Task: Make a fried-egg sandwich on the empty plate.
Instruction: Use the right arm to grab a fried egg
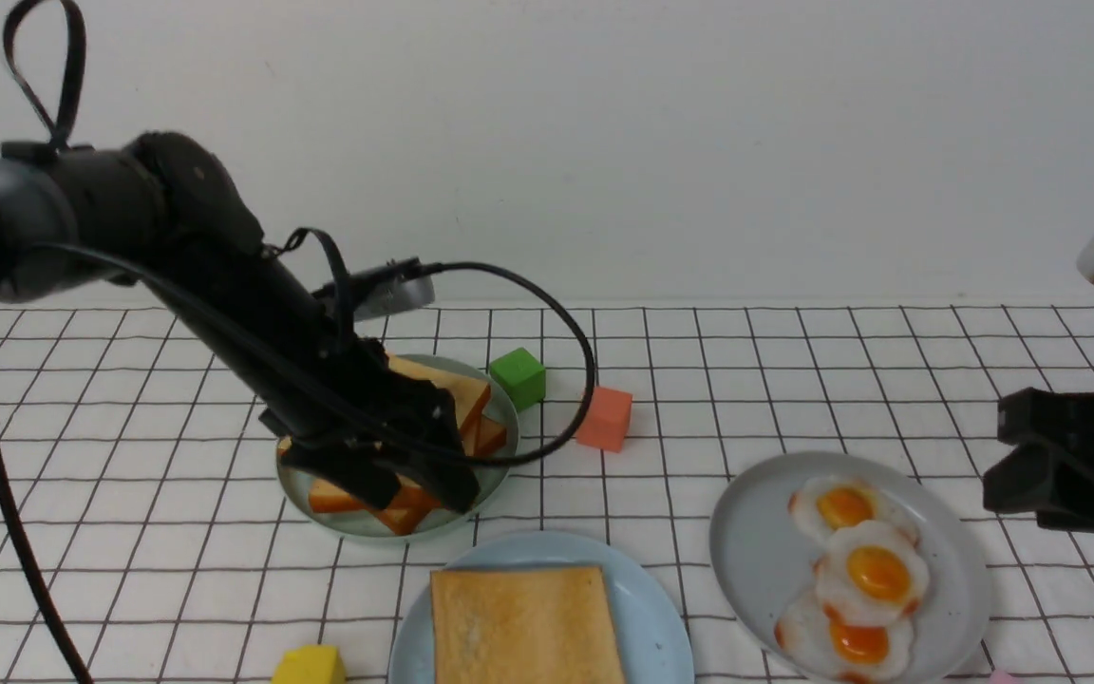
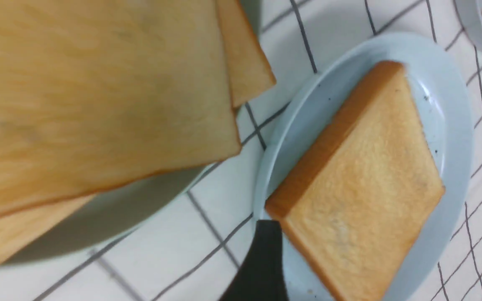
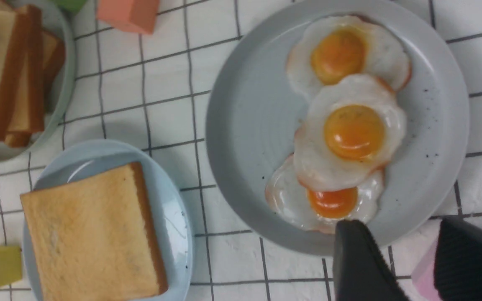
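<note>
The pale-blue plate [image 1: 647, 608] sits at the front centre with one golden toast slice [image 1: 523, 627] lying flat on it and nothing on top. Three toy fried eggs [image 1: 875, 575] overlap on the grey plate [image 1: 756, 560] to its right. My left gripper [image 1: 414, 480] is open and empty, low over the toast pile [image 1: 457, 389] on the sage-green plate [image 1: 295, 489]. In the left wrist view its fingers [image 2: 262, 263] stand wide apart, with the slice [image 2: 362, 184] beyond them. My right gripper [image 1: 1031, 475] is open and empty beside the grey plate, its fingertips [image 3: 362, 259] well above the table.
A green cube [image 1: 518, 377] and an orange-red cube [image 1: 604, 416] lie behind the plates. A yellow cube [image 1: 310, 665] sits at the front left of the pale-blue plate. A pink block [image 3: 427, 267] lies at the front right. The checked cloth covers the table.
</note>
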Controlling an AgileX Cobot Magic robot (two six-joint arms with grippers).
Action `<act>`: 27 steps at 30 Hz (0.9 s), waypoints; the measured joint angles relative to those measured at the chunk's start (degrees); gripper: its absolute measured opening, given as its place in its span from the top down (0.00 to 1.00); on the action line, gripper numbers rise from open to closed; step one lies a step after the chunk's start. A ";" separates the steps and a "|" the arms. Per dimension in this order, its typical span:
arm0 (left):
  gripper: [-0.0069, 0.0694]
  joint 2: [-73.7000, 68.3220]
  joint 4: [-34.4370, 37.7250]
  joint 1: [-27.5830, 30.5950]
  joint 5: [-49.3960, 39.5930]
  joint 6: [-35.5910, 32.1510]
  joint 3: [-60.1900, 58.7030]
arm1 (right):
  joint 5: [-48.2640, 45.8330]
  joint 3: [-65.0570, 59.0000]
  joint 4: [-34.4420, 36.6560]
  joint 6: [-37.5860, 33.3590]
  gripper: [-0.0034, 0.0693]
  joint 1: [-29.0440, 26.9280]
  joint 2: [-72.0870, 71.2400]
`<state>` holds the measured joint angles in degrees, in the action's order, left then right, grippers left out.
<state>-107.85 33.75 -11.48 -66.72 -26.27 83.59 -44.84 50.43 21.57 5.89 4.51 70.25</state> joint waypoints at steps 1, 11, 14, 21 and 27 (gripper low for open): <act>0.04 0.00 -0.10 0.00 0.00 0.25 0.20 | 0.00 0.00 0.39 -0.29 0.55 -0.26 0.25; 0.41 14.21 3.49 -11.22 -1.29 -1.44 -1.68 | 3.37 0.04 17.31 -15.99 0.45 -8.63 14.91; 0.70 16.94 0.37 -20.01 5.53 -0.33 -4.56 | 5.34 0.06 18.96 -18.77 0.40 -10.36 18.77; 0.93 17.04 -6.93 -26.71 17.26 7.48 -6.07 | 6.57 0.17 24.82 -25.66 0.39 -10.71 25.92; 0.93 17.04 -8.56 -26.87 17.75 8.33 -6.07 | 7.54 0.35 29.66 -30.51 0.39 -10.76 30.47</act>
<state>-90.81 25.19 -38.35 -48.97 -17.95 77.52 -37.30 50.78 51.24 -24.61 -6.25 100.72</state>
